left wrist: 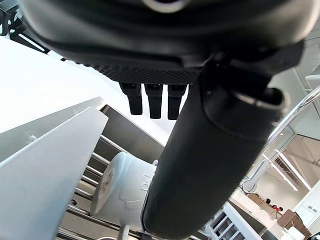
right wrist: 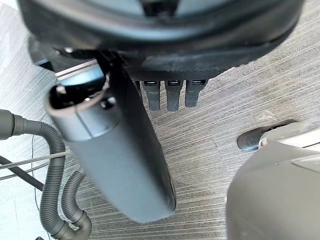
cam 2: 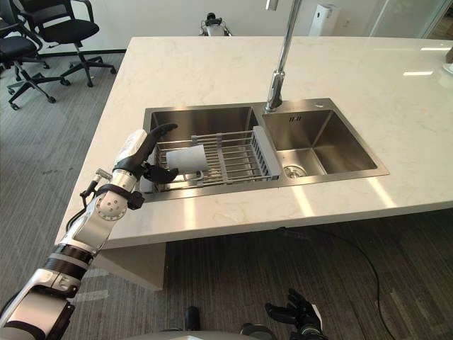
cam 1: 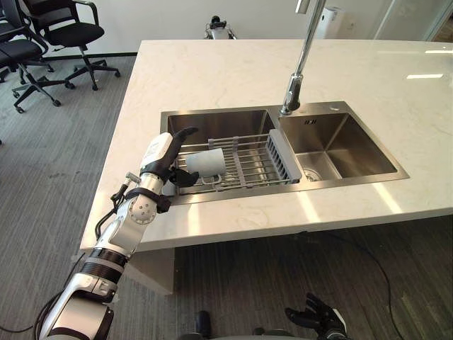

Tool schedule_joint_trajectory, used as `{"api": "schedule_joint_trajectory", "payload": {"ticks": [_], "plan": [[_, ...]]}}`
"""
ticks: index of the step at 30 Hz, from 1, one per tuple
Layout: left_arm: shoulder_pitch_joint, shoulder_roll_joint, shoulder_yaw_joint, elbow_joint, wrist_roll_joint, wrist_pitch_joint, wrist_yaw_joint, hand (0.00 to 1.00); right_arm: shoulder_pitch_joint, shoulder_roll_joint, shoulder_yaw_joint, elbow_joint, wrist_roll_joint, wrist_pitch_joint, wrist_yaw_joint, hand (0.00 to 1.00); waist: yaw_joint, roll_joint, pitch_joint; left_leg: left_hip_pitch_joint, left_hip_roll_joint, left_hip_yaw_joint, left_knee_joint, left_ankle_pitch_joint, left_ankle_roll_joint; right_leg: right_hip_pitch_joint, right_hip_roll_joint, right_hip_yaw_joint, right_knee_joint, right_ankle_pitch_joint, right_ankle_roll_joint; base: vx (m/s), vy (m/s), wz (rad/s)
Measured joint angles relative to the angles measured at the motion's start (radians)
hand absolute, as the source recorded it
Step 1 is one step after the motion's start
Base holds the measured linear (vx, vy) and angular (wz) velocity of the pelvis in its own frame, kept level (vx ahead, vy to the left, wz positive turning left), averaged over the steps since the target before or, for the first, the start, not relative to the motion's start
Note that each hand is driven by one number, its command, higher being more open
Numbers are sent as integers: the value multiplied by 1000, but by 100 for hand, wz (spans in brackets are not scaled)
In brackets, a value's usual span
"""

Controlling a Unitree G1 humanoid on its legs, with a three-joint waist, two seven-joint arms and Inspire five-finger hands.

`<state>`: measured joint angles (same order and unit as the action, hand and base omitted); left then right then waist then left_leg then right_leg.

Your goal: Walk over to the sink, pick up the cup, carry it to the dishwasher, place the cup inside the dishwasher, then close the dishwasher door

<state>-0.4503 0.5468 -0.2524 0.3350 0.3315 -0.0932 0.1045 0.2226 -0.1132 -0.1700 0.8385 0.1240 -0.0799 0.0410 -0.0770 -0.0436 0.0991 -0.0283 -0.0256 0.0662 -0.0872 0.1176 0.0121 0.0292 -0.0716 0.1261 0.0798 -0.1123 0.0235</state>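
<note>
Cup lies on its side on the rack in the sink, axis running 9 to 3, base seemingly toward the left hand. That hand, at the cup's 9 o'clock, is spread wide and grips nothing. Right hand hangs slack at 6.

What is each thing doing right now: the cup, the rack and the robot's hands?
rack: set across the left sink basin
cup: lying on its side on the rack
left hand: open, by the cup, not gripping
right hand: open, hanging low
</note>
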Motion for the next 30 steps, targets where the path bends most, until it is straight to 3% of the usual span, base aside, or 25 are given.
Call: {"api": "schedule_joint_trajectory", "payload": {"ticks": [15, 16, 30], "plan": [[-91, -5, -128, 44, 141, 4, -20, 90, -35, 0, 0, 1, -1, -5, -7, 90, -31, 3, 55, -22, -1, -7, 0, -1, 2, -22, 2, 10, -16, 14, 1, 1, -12, -2], [-91, -5, -128, 44, 141, 4, -20, 30, -35, 0, 0, 1, -1, -5, -8, 90, -32, 3, 55, -22, -1, -7, 0, -1, 2, -22, 2, 10, -16, 14, 1, 0, 0, 0], [-163, 0, -162, 69, 201, -3, -29, 30, -64, -1, 23, 1, -1, -20, -19, 90, -48, 18, 71, -22, -1, -6, 0, -1, 2, -21, 1, 10, -21, 16, 2, 0, 0, 0]]}}
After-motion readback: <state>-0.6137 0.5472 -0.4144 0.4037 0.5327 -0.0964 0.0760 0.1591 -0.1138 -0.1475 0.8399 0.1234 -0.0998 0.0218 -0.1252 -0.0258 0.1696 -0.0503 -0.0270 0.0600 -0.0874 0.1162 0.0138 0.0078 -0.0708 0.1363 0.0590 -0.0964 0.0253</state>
